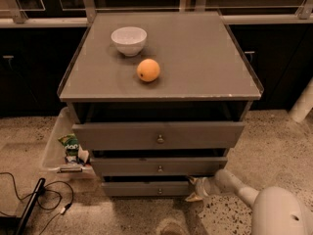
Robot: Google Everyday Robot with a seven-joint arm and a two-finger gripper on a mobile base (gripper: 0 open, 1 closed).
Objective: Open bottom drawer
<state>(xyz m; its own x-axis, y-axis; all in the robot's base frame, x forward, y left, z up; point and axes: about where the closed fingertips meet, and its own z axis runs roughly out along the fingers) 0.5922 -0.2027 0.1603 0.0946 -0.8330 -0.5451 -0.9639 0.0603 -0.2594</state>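
Grey bench (205,58): white bowl (128,39) rear left, orange (148,70) near it. Tool (191,189) low over floor (274,146), front right.

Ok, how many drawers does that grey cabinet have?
3, stacked: the top drawer, the middle drawer under it, and the bottom drawer lowest, with the gripper at its right end.

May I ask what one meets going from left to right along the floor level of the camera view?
Clear plastic bin → bottom drawer → gripper, at that drawer's right end → robot's white arm.
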